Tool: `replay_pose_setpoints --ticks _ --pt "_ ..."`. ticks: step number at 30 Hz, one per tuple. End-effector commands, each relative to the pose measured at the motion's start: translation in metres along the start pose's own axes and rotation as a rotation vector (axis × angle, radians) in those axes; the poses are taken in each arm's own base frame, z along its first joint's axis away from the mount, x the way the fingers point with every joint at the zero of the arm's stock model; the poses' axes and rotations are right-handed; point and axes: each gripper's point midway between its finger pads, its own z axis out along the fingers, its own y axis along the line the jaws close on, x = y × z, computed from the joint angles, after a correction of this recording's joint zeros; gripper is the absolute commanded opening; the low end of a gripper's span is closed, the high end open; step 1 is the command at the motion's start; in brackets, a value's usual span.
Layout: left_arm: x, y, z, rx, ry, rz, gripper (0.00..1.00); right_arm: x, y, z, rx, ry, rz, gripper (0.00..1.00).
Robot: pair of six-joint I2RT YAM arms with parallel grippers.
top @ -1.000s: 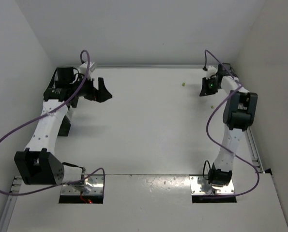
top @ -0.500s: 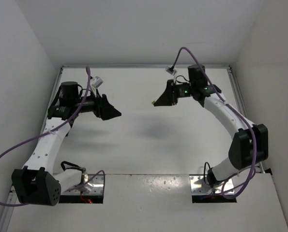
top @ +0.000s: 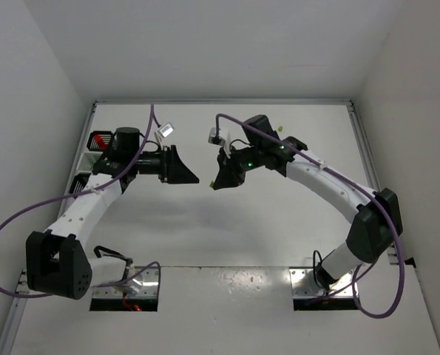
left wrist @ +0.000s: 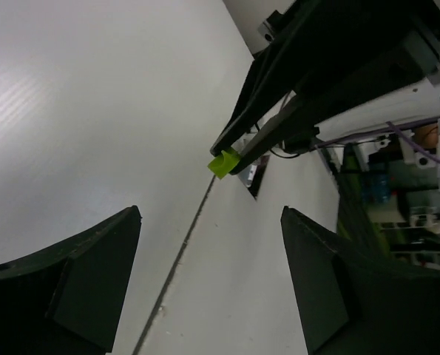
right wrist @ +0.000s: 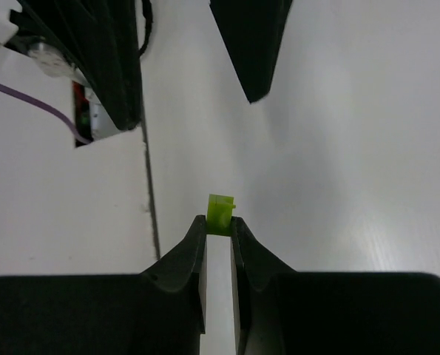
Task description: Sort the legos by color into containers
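Observation:
My right gripper (top: 218, 183) is shut on a yellow-green lego, held above the middle of the table. The right wrist view shows the lego (right wrist: 220, 213) pinched at the fingertips of that gripper (right wrist: 218, 222). My left gripper (top: 188, 175) is open and empty, facing the right gripper a short way to its left. In the left wrist view the lego (left wrist: 222, 163) sits ahead of the open left gripper (left wrist: 211, 216), not between its jaws. A black bin (top: 98, 140) holding red legos stands at the far left. A second black bin (top: 78, 183) is below it, partly hidden by the left arm.
A loose yellow-green lego (top: 280, 129) lies at the back of the table, right of centre. White walls close in the table on the left, back and right. The arm bases (top: 127, 279) stand at the near edge.
Both arms have swung in from the back corners toward the table's middle. The right gripper has carried the yellow-green lego from the back right to the centre.

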Motion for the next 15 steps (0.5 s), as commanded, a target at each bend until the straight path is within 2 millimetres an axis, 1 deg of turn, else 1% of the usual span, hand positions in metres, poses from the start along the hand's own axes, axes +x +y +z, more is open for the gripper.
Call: replay_pose_setpoints --ticks 1,2,4,5,6,7,8,9,10,11,12,13,14,15 --pt "-0.002 -0.007 0.009 0.071 0.003 -0.157 0.83 -0.018 -0.017 -0.003 0.142 0.023 -0.217 0.05" --pt "-0.003 -0.008 0.009 0.072 0.000 -0.170 0.83 -0.021 -0.019 -0.004 0.154 0.020 -0.235 0.05" --pt "-0.006 -0.001 0.009 0.082 -0.006 -0.233 0.83 -0.023 -0.018 0.002 0.167 0.032 -0.259 0.05" --pt "-0.005 0.001 0.007 0.086 -0.010 -0.255 0.83 -0.028 -0.013 0.004 0.158 0.026 -0.274 0.05" --pt "-0.008 0.000 0.007 0.090 -0.017 -0.263 0.83 -0.031 -0.017 0.005 0.172 0.028 -0.275 0.05" --pt "-0.003 0.002 0.008 0.094 -0.004 -0.292 0.83 -0.030 -0.015 0.007 0.178 0.036 -0.291 0.05" --pt "-0.005 0.002 0.009 0.097 -0.009 -0.287 0.80 -0.032 -0.014 0.012 0.176 0.041 -0.309 0.05" --pt "0.002 0.005 0.010 0.095 -0.004 -0.329 0.78 -0.036 -0.015 0.013 0.177 0.038 -0.312 0.05" --pt "0.002 0.004 0.010 0.110 -0.004 -0.323 0.76 -0.035 -0.012 0.015 0.179 0.043 -0.318 0.05" --pt "0.003 0.005 0.010 0.111 -0.005 -0.334 0.72 -0.037 -0.015 0.016 0.188 0.045 -0.328 0.05" --pt "0.007 0.006 0.011 0.110 -0.002 -0.367 0.67 -0.041 -0.010 0.018 0.180 0.040 -0.340 0.05" --pt "0.004 0.005 0.011 0.115 -0.009 -0.359 0.64 -0.038 -0.008 0.024 0.167 0.051 -0.340 0.05" --pt "0.006 0.006 0.011 0.116 -0.008 -0.389 0.61 -0.039 -0.004 0.025 0.166 0.056 -0.347 0.05" --pt "0.004 0.005 0.011 0.119 -0.013 -0.386 0.59 -0.039 -0.005 0.025 0.175 0.058 -0.347 0.05"
